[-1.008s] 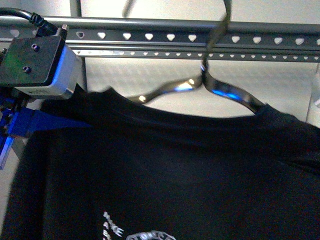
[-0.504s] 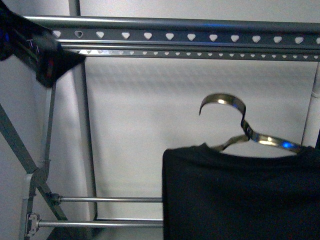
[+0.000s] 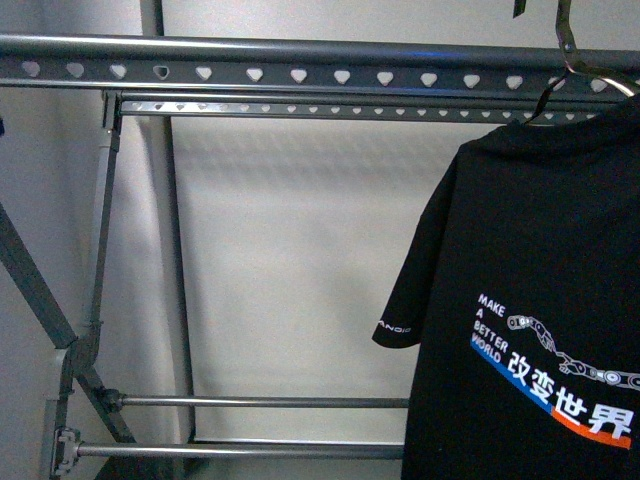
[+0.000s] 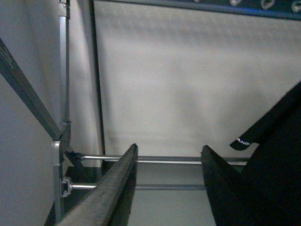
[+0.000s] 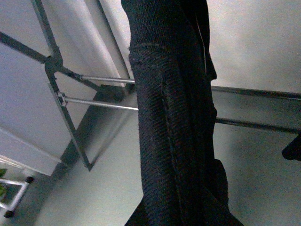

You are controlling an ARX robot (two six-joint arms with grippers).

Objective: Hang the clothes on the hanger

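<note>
Up high on the right of the front view: black T-shirt (image 3: pixel 530 300), hung flat with white, blue and red words showing. Held up by a flat, shiny metal hanger (image 3: pixel 566 40), hook crossing the long top rail of the grey rack (image 3: pixel 300 60) with heart holes. Hook's top cut off, so cannot tell if it sits on the rail.

Left gripper (image 4: pixel 169 149): wide open, holding nothing, near the shirt's sleeve.

Right gripper: hidden behind dark cloth close to the camera. Cannot tell if open or closed.
</note>
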